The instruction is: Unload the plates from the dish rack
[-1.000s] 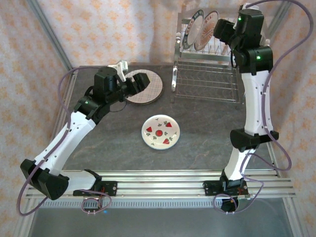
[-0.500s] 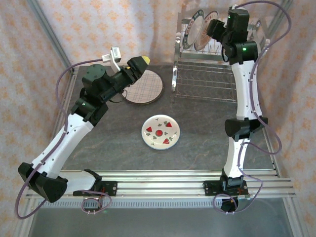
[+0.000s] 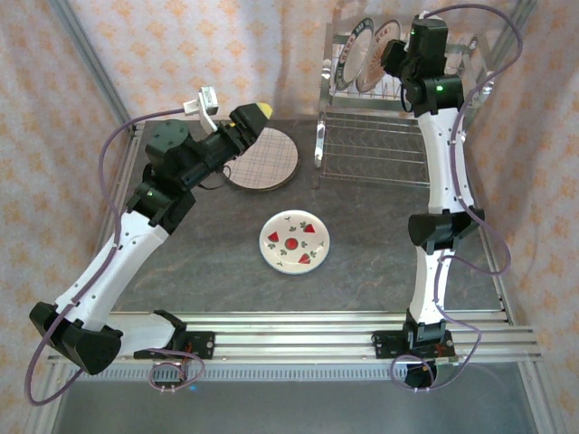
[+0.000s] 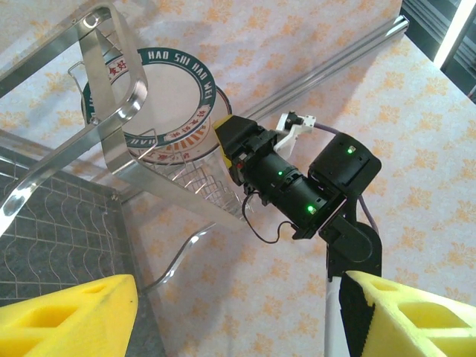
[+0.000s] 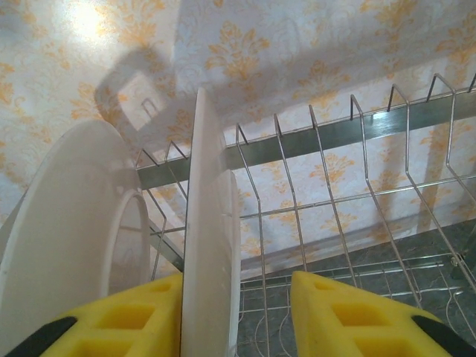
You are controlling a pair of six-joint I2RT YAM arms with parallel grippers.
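Table (image 3: 362, 244): dark slate; strawberry plate (image 3: 295, 241) centre, plaid plate (image 3: 267, 163) upper left.
Rack (image 3: 375, 149): upper right, two plates (image 3: 355, 56) upright on top.
Right gripper (image 5: 234, 297): astride one racked plate (image 5: 212, 245), not yet clamped.
Left gripper (image 4: 238, 286): spread wide, empty.

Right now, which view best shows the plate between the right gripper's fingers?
Right wrist: the plate stands edge-on in the dish rack between the fingers of the right gripper, a gap on one side. Top external shows part of its patterned face beside the gripper. Left wrist leaves it unclear.

Plate (image 5: 212, 223) bottom cropped at frame edge.
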